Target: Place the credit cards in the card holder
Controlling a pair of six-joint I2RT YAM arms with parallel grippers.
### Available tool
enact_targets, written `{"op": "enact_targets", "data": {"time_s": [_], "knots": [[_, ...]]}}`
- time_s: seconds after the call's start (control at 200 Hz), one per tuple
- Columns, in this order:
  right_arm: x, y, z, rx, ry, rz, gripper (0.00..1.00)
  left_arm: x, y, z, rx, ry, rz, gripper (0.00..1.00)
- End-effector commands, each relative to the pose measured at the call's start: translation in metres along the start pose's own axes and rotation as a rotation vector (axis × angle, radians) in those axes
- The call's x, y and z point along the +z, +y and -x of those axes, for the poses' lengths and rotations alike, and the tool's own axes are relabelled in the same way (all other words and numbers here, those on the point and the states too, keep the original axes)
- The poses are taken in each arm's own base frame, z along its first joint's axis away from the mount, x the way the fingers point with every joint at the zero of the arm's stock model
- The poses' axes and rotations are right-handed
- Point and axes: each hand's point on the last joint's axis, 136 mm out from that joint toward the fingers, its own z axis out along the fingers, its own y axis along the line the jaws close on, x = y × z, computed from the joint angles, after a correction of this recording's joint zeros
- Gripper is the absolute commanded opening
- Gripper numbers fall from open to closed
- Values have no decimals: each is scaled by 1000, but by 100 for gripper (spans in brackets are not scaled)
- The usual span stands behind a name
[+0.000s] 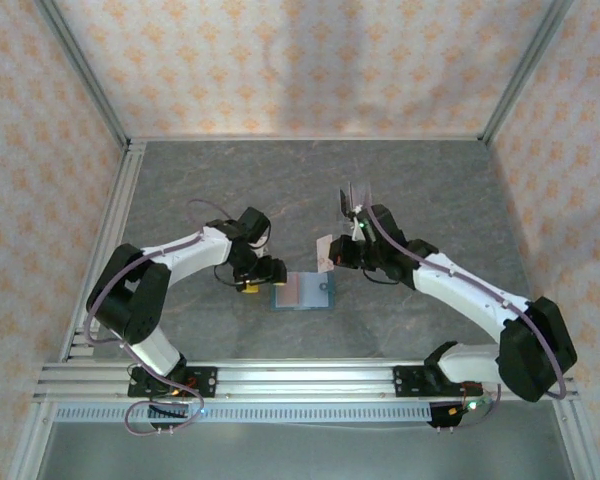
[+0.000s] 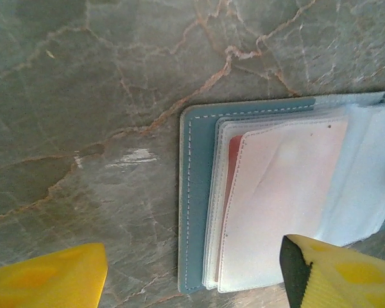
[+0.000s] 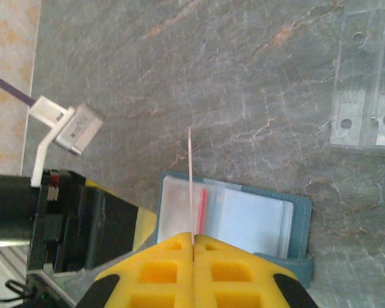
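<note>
- While my right gripper (image 3: 193, 242) hovers over the open teal-blue folding card holder (image 3: 299, 215), its jaws clamp a thin pinkish plastic card (image 3: 190, 173) edge-on.
- My left gripper (image 2: 192, 273) has its jaws wide apart at the holder's edge.
- I see the holder lying flat on the grey marbled table (image 2: 83, 96).

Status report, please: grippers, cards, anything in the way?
Left gripper open, at the open card holder edge. Right gripper shut on a pinkish card, edge-on above the holder. Red card already pocketed. Path clear.
</note>
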Motion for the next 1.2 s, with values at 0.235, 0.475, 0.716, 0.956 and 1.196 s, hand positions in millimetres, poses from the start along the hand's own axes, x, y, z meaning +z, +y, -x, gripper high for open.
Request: {"op": "enact_targets", "data": {"time_s": [0.235, 0.475, 0.716, 0.956, 1.196], "knots": [[13, 12, 4, 31, -110, 129, 0, 15, 2, 12, 55, 3, 61, 64], [20, 6, -10, 12, -73, 139, 0, 21, -3, 8, 46, -23, 107, 60], [32, -1, -19, 33, -57, 162, 0, 27, 6, 5, 27, -22, 144, 56], [54, 1, -31, 41, -9, 195, 0, 28, 7, 4, 28, -15, 148, 55], [70, 0, -38, 65, -8, 218, 0, 27, 8, 1, 35, -4, 154, 55]]}}
